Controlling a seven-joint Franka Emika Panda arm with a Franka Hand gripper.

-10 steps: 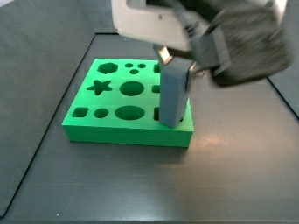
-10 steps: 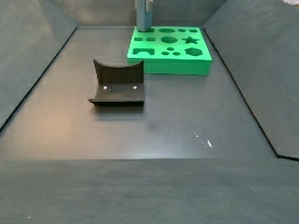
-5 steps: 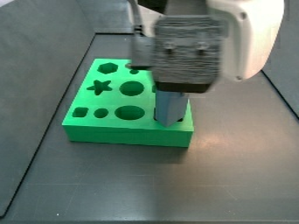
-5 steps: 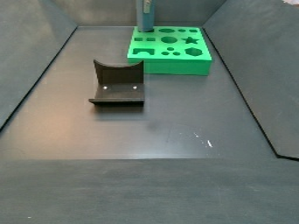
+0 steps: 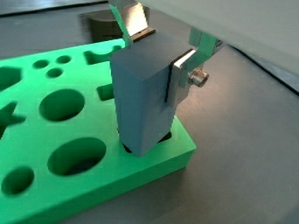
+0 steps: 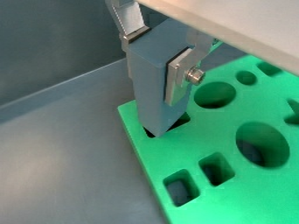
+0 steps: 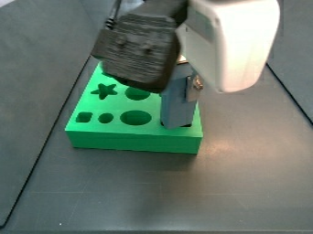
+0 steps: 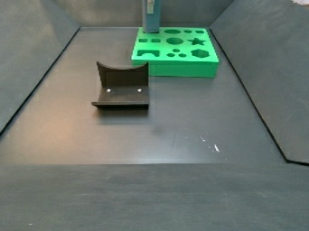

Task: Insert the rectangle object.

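Nearest the wrist cameras, gripper (image 5: 162, 48): silver plate fingers (image 5: 184, 61) closed on the upper part of the bar, one on each broad face, seen in both wrist views; bar (image 5: 146, 96): slate blue-grey, smooth, upright, its lower end over a rectangular slot at a corner of the board, askew to it and not yet in, all of its length above the surface, a thin dark gap visible round its foot in a wrist view (image 6: 162, 131); board (image 5: 70, 122): bright green, thick, cut with round, star and rectangular holes, lying flat on the dark floor; in a side view the bar (image 7: 180, 102) stands at the near right corner of the board (image 7: 128, 133) with the arm's large housing above it; farther off, in a side view, fixture (image 8: 121, 87): dark L-shaped bracket, well apart from the board (image 8: 178, 52), unused; step in hand, by judgement: lining up the bar with the slot, insertion not yet begun; next move calls for turning the bar to match the slot, then a straight downward push with the bar kept vertical, then release.
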